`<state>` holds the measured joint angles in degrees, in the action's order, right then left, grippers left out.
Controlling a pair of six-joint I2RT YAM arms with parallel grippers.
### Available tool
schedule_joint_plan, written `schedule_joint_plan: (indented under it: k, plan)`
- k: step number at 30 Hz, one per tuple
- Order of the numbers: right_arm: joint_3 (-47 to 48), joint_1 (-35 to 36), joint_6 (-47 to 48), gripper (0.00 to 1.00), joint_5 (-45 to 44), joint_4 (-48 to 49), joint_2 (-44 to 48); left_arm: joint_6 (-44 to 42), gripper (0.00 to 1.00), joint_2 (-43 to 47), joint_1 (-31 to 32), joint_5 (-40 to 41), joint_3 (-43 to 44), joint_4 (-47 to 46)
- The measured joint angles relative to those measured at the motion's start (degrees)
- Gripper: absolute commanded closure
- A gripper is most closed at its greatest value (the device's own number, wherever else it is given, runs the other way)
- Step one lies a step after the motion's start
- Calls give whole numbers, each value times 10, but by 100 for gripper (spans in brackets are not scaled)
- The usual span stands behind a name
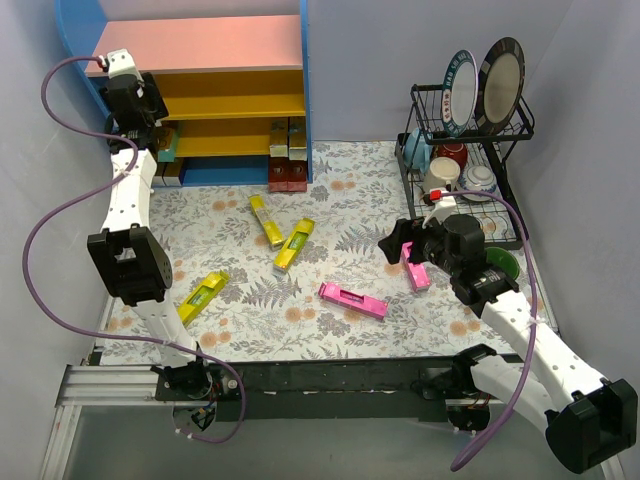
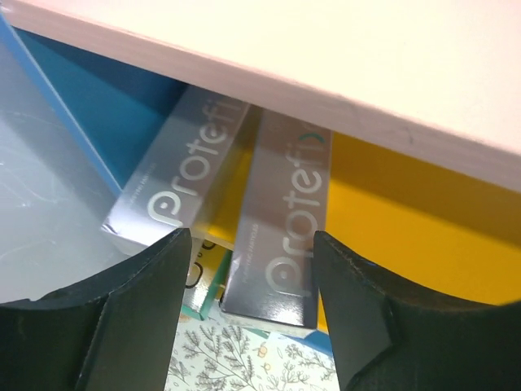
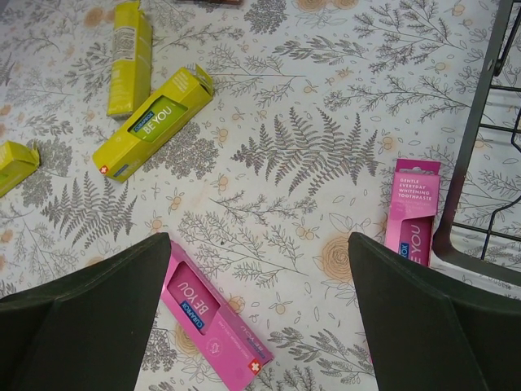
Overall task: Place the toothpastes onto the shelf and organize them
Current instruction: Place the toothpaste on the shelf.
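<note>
Fingers of left arm at shelf

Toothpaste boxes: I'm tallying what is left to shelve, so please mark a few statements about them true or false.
1. Three yellow boxes lie on the table. True.
2. The right gripper is shut on a box. False: it is open and holds nothing.
3. Two silver boxes lie side by side under the shelf's pink top board. True.
4. Only yellow boxes lie on the table. False: two pink boxes lie there too.
</note>
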<state>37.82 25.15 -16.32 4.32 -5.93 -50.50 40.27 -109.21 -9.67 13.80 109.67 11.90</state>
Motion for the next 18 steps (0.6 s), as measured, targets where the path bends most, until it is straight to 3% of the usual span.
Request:
schedule_joint_plan:
  k: [7,18]
  plan:
    - [-1,0,0,2,6,1,-2,-2,47,0,0,19,0,-12]
    - [-1,0,0,2,11,1,-2,-12,38,6,2,-5,-3,-15]
